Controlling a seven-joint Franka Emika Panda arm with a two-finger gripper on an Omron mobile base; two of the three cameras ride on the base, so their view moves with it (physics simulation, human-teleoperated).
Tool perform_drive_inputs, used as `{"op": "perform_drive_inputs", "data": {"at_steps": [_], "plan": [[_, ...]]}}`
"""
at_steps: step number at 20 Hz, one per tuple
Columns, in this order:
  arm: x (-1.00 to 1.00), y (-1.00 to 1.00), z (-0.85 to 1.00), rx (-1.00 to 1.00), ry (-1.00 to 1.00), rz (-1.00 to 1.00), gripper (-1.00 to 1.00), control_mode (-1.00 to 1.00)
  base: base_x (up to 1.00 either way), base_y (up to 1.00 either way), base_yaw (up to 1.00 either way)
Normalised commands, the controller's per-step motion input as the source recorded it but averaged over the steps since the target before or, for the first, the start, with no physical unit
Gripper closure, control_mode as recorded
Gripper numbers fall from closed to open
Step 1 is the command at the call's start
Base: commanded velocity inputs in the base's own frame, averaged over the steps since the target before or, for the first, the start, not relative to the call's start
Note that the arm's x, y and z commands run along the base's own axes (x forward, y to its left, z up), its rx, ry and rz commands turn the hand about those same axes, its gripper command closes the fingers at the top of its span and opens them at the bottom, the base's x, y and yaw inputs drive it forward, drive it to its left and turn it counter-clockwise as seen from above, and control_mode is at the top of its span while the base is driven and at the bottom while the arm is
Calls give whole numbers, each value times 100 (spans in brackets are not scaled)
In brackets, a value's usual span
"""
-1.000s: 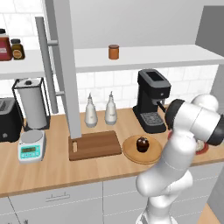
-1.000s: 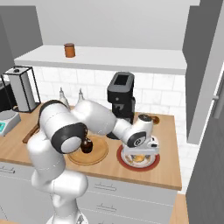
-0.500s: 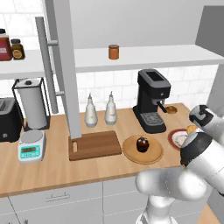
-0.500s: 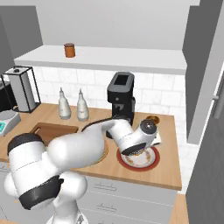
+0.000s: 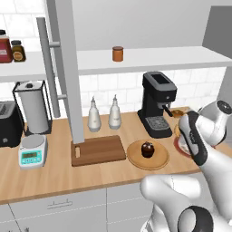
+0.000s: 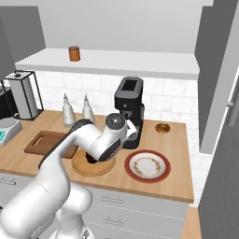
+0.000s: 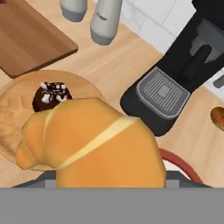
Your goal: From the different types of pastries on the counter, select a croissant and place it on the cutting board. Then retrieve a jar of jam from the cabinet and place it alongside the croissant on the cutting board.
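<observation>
Croissant (image 7: pixel 94 144) is off the red plate (image 6: pixel 147 165) since earlier, riding in the gripper, jaws partly closed round it, above the counter between the cupcake's plate and the red one. Carrying it w/ height twd the board (image 5: pixel 97 150); lowering flat.

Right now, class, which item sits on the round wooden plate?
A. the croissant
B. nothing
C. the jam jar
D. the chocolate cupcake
D: the dark chocolate cupcake rests on the round wooden plate, while the croissant is up close at the pincer, off the counter.
</observation>
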Motion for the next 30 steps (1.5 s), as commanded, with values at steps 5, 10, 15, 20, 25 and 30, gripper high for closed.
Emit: {"op": "perform_drive_inputs", "data": {"at_steps": [5,10,15,20,25,30], "plan": [[5,100,89,-3,8,40,100,-100,0,0,0],[5,77,32,-1,3,43,100,-100,0,0,0],[0,67,-11,-5,0,36,100,-100,0,0,0],[0,100,0,-1,0,27,100,-100,0,0,0],[26,71,-7,-5,0,16,100,-100,0,0,0],[62,19,-21,-11,0,2,100,-100,0,0,0]]}}
